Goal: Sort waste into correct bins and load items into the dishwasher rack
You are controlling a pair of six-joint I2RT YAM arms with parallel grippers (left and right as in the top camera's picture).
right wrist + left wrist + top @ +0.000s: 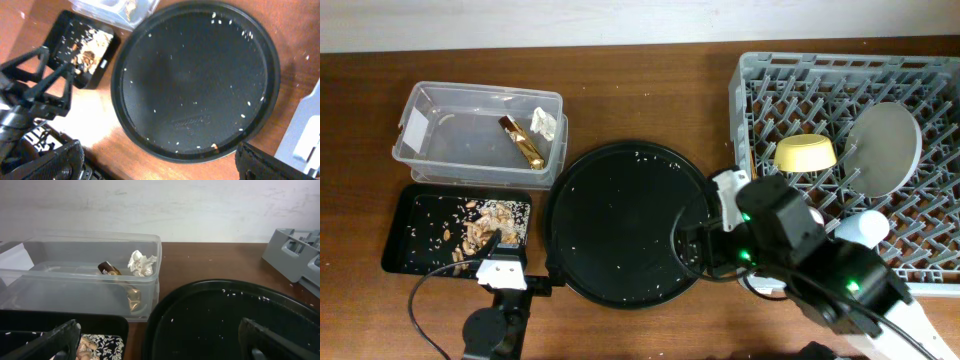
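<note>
The clear tub (420, 150) holds the gold-brown wrapper (522, 141) and the white paper wad (542, 123); both also show in the left wrist view, wrapper (109, 269) and wad (142, 263). The shallow black tray (400, 235) holds brownish food scraps (485, 222). The grey rack (920, 80) holds the grey-green plate (884, 147) on edge, the yellow bowl (805, 153) and a pale blue cup (863, 227). The pink cup is partly in view in the rack, behind the right arm. My left gripper (515, 257) (160, 347) is open and empty between the two black trays. My right gripper (698, 245) (160, 165) is open and empty above the round tray's near-right edge.
A large round black tray (620, 220) with scattered white rice grains lies in the middle, between the bins and the rack; it also shows in the right wrist view (195, 75). A black cable (415, 300) trails from the left arm.
</note>
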